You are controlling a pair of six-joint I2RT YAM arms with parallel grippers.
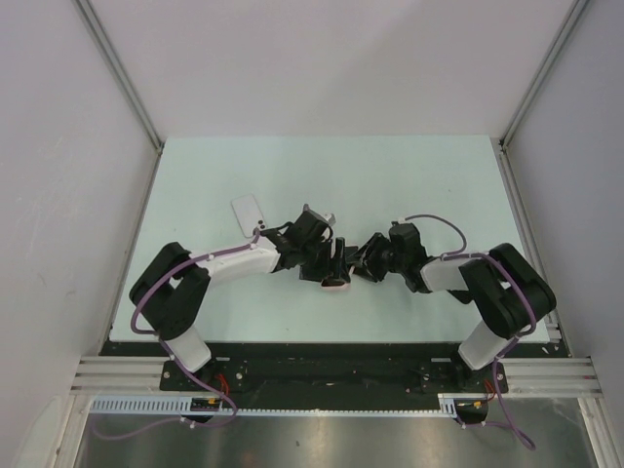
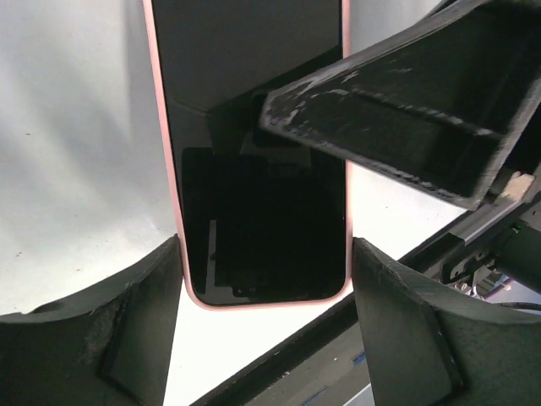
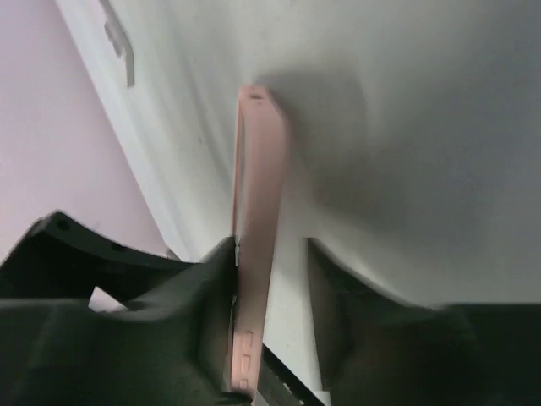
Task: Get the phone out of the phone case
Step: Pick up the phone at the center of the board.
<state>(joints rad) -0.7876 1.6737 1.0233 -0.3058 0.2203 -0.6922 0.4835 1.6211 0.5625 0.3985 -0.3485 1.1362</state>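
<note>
Pale table (image 1: pixel 409 185); left gripper (image 2: pixel 265 254) pinches the phone case (image 3: pixel 258 186) across its width, phone (image 2: pixel 254 220) seated inside; right gripper (image 3: pixel 270 254) straddles the case, closing, gap on one side

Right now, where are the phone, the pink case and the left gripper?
phone (image 2: pixel 228 68): left wrist view, on its black screen.
case (image 2: pixel 254 304): left wrist view, on its pink bottom rim.
left gripper (image 2: pixel 266 254): left wrist view, midway between its fingertips.
</note>
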